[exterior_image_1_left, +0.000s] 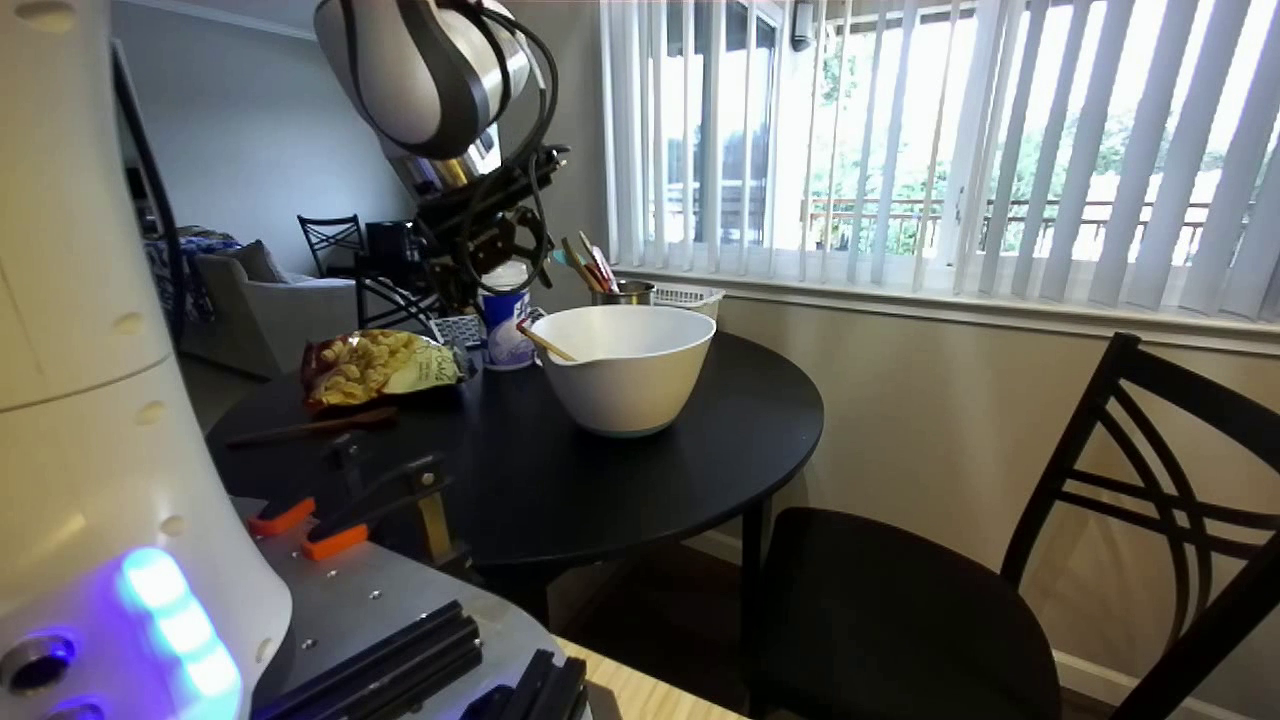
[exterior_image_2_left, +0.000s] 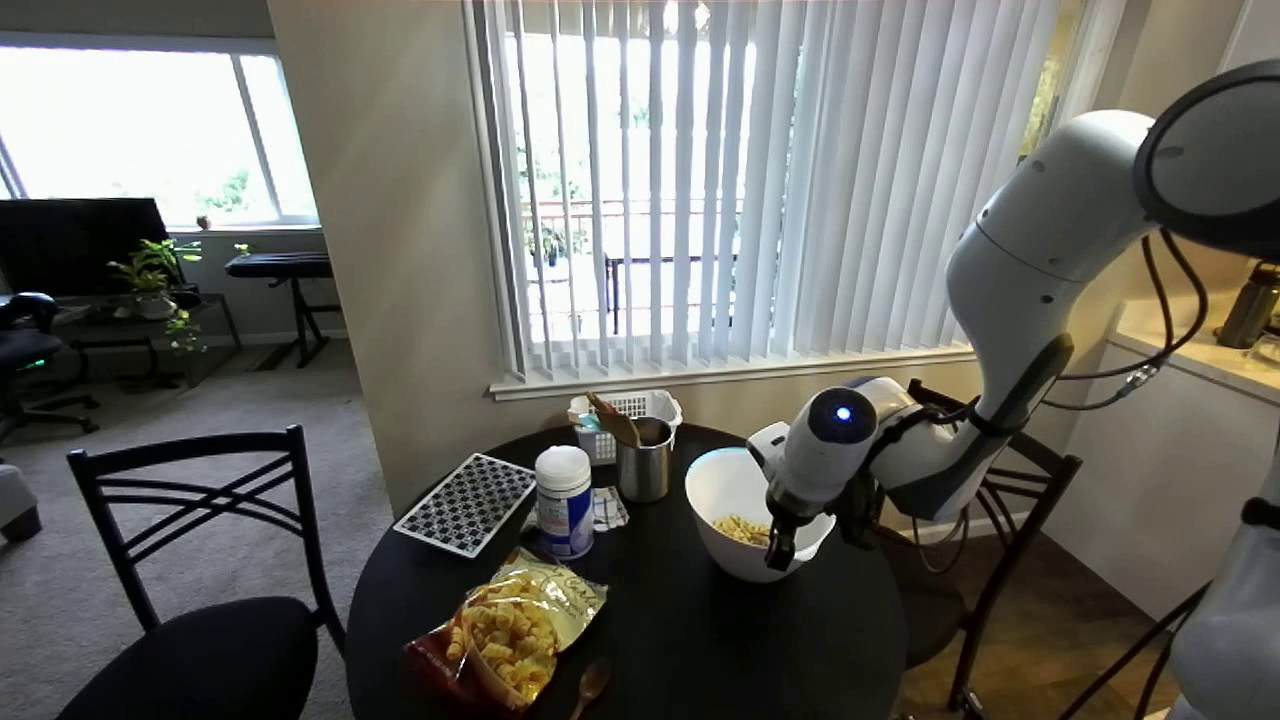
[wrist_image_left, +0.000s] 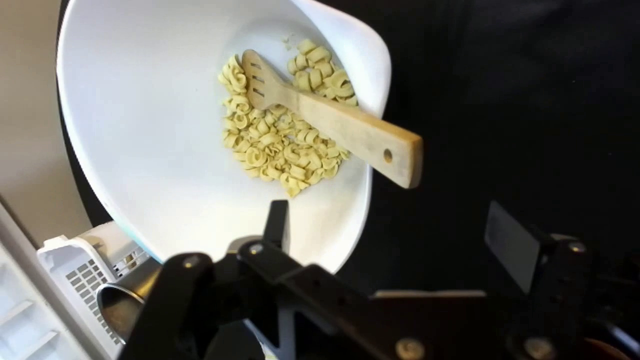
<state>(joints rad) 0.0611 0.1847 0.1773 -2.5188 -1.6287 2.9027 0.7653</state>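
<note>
A white mixing bowl (wrist_image_left: 150, 125) with a spout holds yellow curly pieces (wrist_image_left: 280, 150) at its bottom; it stands on the black round table (exterior_image_1_left: 740, 430). Across the spout rests a slotted wooden spatula (wrist_image_left: 345, 125), its handle sticking out past the rim, also seen as a wooden handle (exterior_image_1_left: 548, 343) in an exterior view. My gripper (wrist_image_left: 397, 237) is wide apart with nothing between its fingers. One of the fingers (wrist_image_left: 276, 222) overlaps the bowl in the wrist view; the opposite pad (wrist_image_left: 512, 245) has dark tabletop behind it. The spatula's handle end lies ahead of the gap, apart from both fingers.
An opened clear-fronted bag (exterior_image_2_left: 510, 630) of curly pieces lies near a wooden spoon (exterior_image_2_left: 592, 680). Behind stand a white-lidded canister (exterior_image_2_left: 565, 510), a metal pot (exterior_image_2_left: 643, 472) with utensils, a white basket (exterior_image_2_left: 655, 405) and a checkered board (exterior_image_2_left: 468, 505). A chair (exterior_image_1_left: 900, 600) adjoins the table.
</note>
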